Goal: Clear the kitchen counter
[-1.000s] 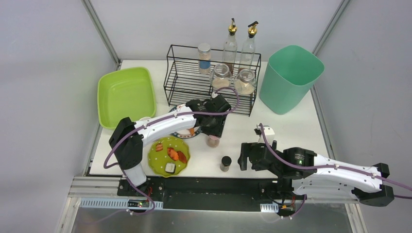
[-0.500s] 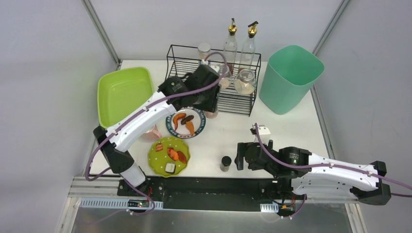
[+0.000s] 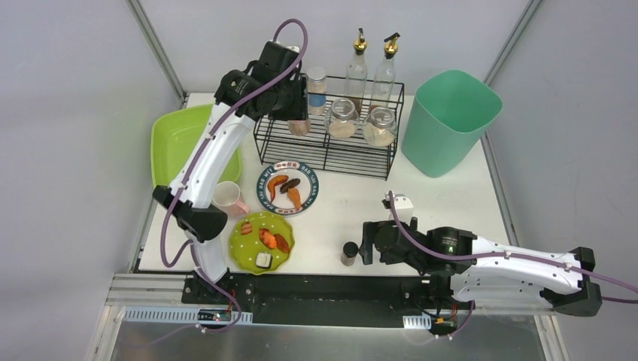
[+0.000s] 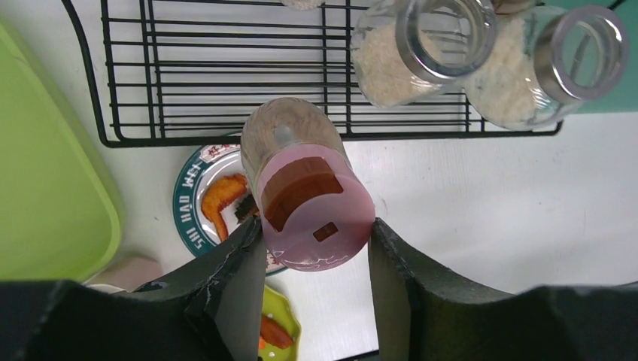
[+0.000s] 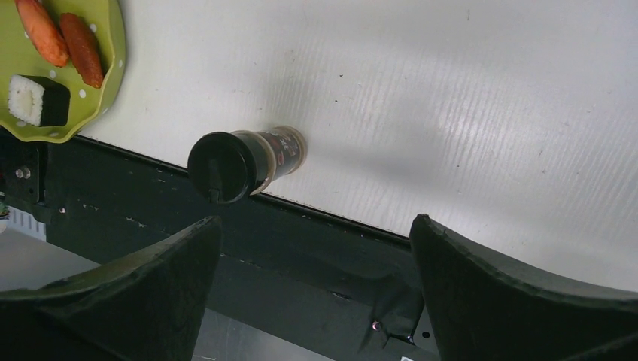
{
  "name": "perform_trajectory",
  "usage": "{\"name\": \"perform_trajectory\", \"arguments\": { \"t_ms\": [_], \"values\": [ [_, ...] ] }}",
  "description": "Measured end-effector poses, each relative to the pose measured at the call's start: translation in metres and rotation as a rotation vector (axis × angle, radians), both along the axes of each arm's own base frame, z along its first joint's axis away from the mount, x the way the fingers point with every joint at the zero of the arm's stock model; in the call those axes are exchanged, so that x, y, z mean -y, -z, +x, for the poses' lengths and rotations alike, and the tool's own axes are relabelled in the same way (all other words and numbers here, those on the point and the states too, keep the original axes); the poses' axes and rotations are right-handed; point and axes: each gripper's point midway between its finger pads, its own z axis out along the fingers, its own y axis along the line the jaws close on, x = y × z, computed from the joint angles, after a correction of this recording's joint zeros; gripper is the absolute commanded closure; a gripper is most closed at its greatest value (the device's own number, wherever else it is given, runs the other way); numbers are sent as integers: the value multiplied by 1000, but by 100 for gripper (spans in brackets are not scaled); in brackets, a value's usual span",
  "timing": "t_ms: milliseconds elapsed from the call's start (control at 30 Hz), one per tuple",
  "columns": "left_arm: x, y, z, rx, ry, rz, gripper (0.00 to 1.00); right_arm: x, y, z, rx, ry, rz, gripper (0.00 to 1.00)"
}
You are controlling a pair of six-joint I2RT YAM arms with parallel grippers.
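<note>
The white kitchen counter point(image 3: 451, 188) holds dishes and jars. My left gripper point(image 3: 295, 113) is shut on a clear spice jar with a pink lid point(image 3: 299, 126) and holds it up over the left part of the black wire rack point(image 3: 331, 154). In the left wrist view the jar point(image 4: 312, 188) sits between my fingers, gripper point(image 4: 314, 235), with the rack point(image 4: 226, 68) below. My right gripper point(image 3: 366, 242) is open and empty, just right of a small black-lidded shaker point(image 3: 350, 252) at the counter's front edge. The shaker point(image 5: 233, 164) stands ahead-left of the gripper point(image 5: 314, 226).
The rack holds two glass jars point(image 3: 342, 119), a small spice jar point(image 3: 317, 88) and two oil bottles point(image 3: 356, 68). A lime-green tub point(image 3: 177, 147) stands at back left and a teal bin point(image 3: 450, 120) at back right. A round plate with food point(image 3: 267, 186), a green plate with sushi point(image 3: 244, 244) and a pink cup point(image 3: 228, 198) sit near the front left.
My left arm has lifted the pink-lidded jar off the counter and carried it back and up over the rack. My right gripper has crept left toward the shaker.
</note>
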Motion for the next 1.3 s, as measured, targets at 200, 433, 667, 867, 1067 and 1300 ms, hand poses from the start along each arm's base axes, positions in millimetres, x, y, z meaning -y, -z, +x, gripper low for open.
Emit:
{"name": "perform_trajectory", "arguments": {
  "t_ms": [200, 433, 667, 867, 1067, 1300],
  "values": [
    [-3, 30, 34, -80, -23, 12, 100, -7, -1, -2, -9, -12, 23, 1],
    [2, 55, 55, -127, -24, 13, 100, -14, 6, -4, -18, -21, 37, 1],
    [15, 68, 62, -160, 8, -20, 100, -21, 10, -6, -33, -34, 43, 1],
    [26, 82, 74, -172, 22, -34, 100, -25, 14, -8, -40, -44, 50, 1],
    [30, 83, 75, -173, 29, -53, 76, -26, 17, -9, -43, -47, 51, 1],
    [31, 83, 76, -169, 33, -53, 31, -27, 17, -10, -46, -50, 53, 1]
  ]
}}
